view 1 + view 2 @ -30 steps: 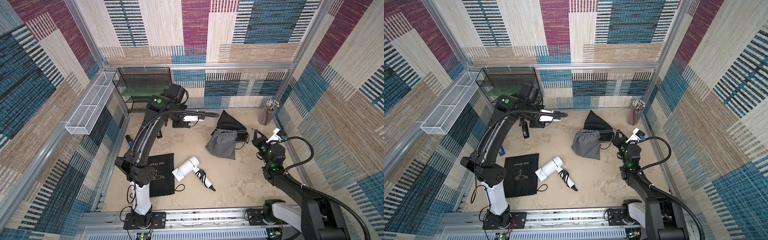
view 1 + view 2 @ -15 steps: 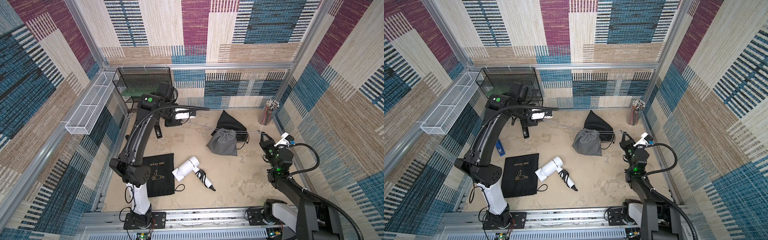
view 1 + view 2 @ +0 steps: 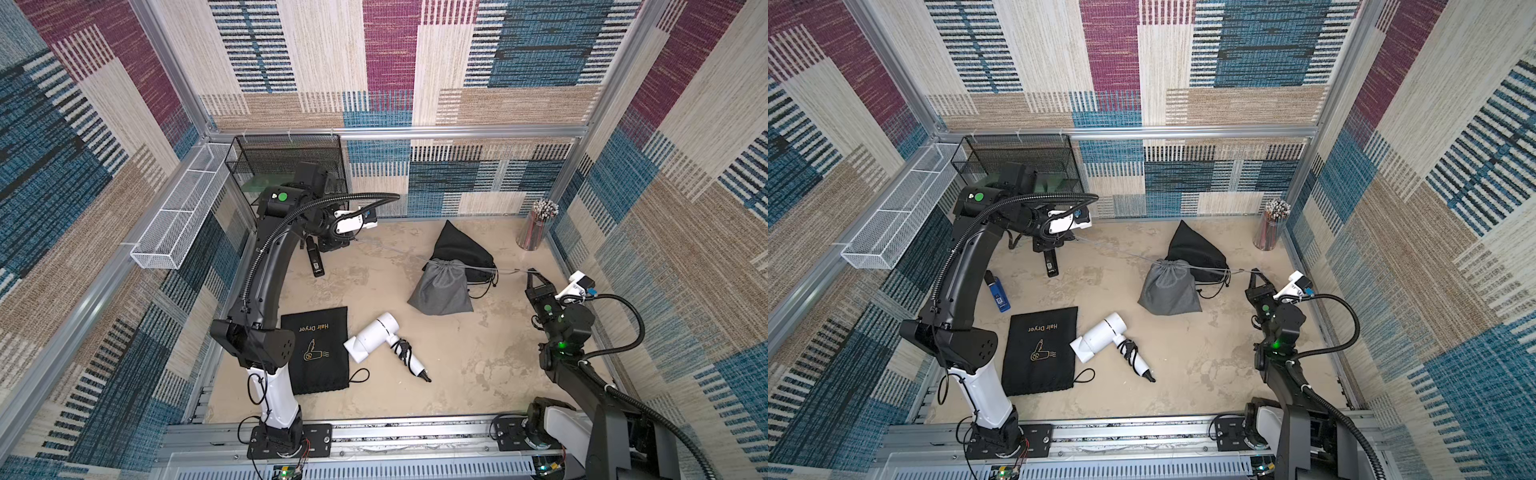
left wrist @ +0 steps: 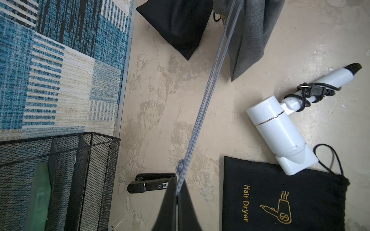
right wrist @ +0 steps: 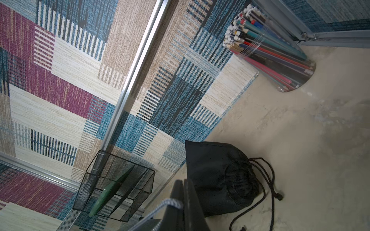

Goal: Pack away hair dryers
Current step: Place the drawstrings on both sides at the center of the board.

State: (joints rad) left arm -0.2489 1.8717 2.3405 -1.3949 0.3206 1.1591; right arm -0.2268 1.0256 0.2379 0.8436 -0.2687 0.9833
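Left gripper (image 4: pixel 177 197) and right gripper (image 3: pixel 533 275) each clench a drawstring (image 4: pixel 200 116) end, stretched taut between them — evidently to cinch the grey pouch (image 3: pixel 442 291) shut.

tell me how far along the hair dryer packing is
Not done yet, though the bulging black pouch sits cinched shut. In hand: the left pincer and right pincer are each shut on a drawstring of the grey pouch, stretched taut to either side. Left: the white hair dryer lies loose at the edge of the flat black pouch. Pouch contents are hidden.
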